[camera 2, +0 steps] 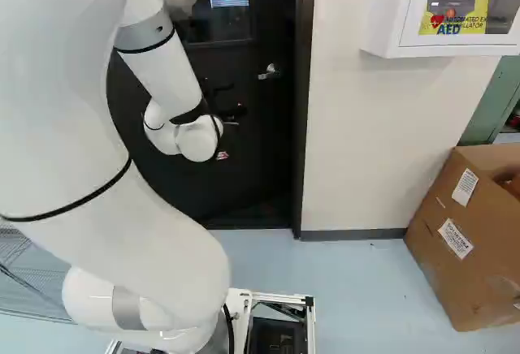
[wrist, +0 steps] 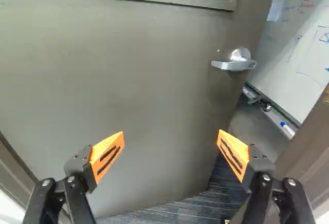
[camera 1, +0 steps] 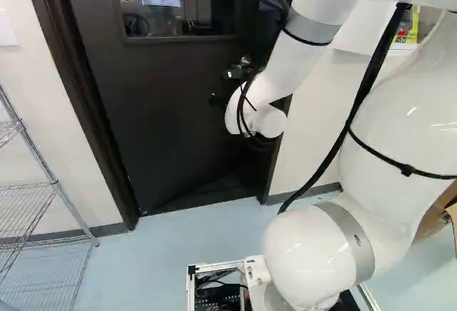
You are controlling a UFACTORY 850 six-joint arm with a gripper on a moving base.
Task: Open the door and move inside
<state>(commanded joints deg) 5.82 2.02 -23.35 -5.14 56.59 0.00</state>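
The fingers (wrist: 107, 154) are standing wide apart, facing the door (wrist: 128, 80), which is hanging ajar, so they are presumably serving for pushing, not turning its lever handle (wrist: 235, 65).

The door (wrist: 128, 90) looks smooth, its handle (wrist: 234, 65) shiny metal; the arm (camera 1: 307, 257) is glossy, the box (camera 2: 459, 265) cardboard, the shelf (camera 1: 52, 180) metal wire

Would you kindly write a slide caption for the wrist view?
The open tool faces a door standing ajar, its silver handle ahead, a whiteboard beyond.
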